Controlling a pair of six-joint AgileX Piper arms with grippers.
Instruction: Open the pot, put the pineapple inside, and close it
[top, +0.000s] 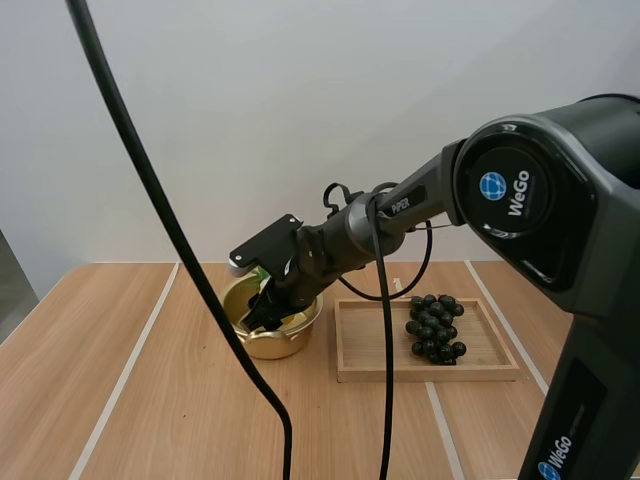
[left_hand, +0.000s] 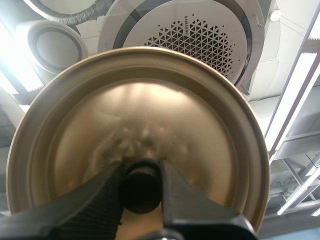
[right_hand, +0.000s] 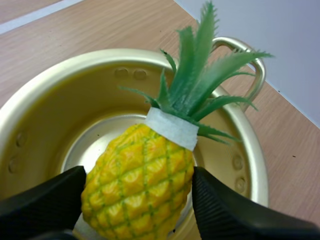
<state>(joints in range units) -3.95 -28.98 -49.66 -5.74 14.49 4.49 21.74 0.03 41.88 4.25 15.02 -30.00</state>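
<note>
A yellow toy pineapple (right_hand: 140, 180) with green leaves lies tilted inside the open gold pot (right_hand: 60, 65). My right gripper (right_hand: 138, 210) is open around it, one finger on each side. In the high view the right arm reaches down into the pot (top: 250, 345), with the right gripper (top: 265, 310) at its mouth. My left gripper (left_hand: 141, 170) is shut on the black knob (left_hand: 141, 192) of the gold lid (left_hand: 135, 115) and holds the lid up in the air, away from the pot.
A wooden tray (top: 380, 365) lies just right of the pot, with a bunch of dark grapes (top: 433, 325) on its right half. Bare wooden table spreads to the left of and in front of the pot.
</note>
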